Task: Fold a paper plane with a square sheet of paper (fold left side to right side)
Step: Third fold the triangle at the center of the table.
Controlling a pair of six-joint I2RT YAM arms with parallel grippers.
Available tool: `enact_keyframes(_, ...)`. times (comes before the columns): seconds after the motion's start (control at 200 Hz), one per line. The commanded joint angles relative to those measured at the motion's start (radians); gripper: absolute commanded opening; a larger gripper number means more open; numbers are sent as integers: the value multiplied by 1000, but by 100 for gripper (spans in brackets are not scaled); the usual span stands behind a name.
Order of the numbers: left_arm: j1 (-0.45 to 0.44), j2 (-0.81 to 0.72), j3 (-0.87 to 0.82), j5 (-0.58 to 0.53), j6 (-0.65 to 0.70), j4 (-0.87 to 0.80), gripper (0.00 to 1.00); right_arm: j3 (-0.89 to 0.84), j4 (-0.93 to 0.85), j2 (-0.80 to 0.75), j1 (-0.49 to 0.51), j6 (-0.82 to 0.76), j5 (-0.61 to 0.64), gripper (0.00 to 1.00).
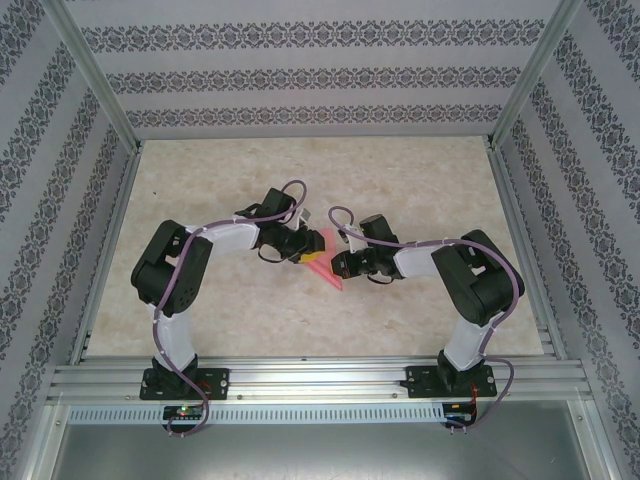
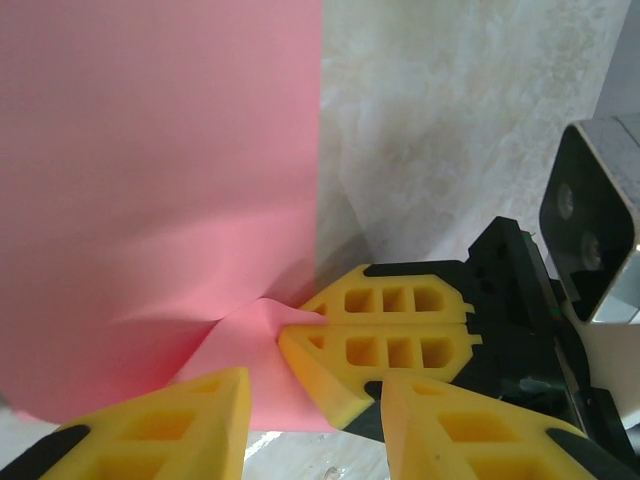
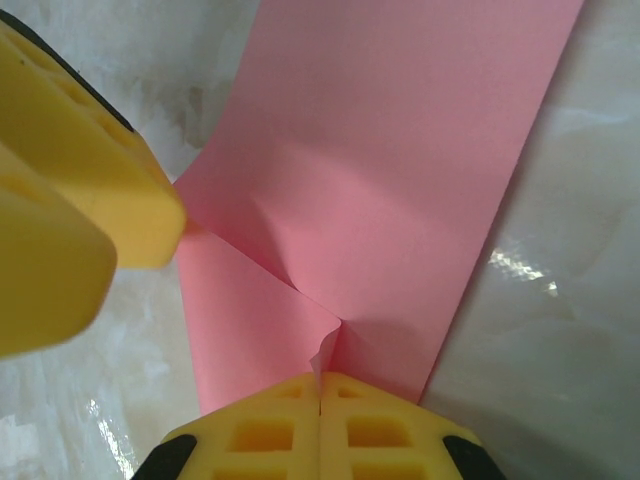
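one pink sheet (image 3: 400, 150): right pincer (image 3: 320, 385) clenched on its edge, left pincer (image 2: 315, 390) agape astride it.

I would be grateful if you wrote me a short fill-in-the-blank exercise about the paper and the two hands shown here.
1. The square sheet of paper is ___ in colour.
2. Of the left hand and the right hand, the one clamped shut on the paper's edge is the ___.
3. Both hands have ___ fingers.

Missing words: pink; right; yellow.
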Motion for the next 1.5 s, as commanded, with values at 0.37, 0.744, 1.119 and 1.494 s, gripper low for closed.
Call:
enact_keyframes(0.37,-20,38,-30,-48,3,29,41,8,-55,46,3,-32,34,1)
enact_keyframes(0.744,-21,66,-70,-69,9,46,41,11,-63,49,3,-35,36,1)
enact_keyframes(1.119,-20,115,-81,-108,25,29,41,13,-60,-57,-12,5,20,24)
enact_keyframes(1.494,-21,114,-98,-134,25,23,41,-19,-189,-261,-69,52,30,37)
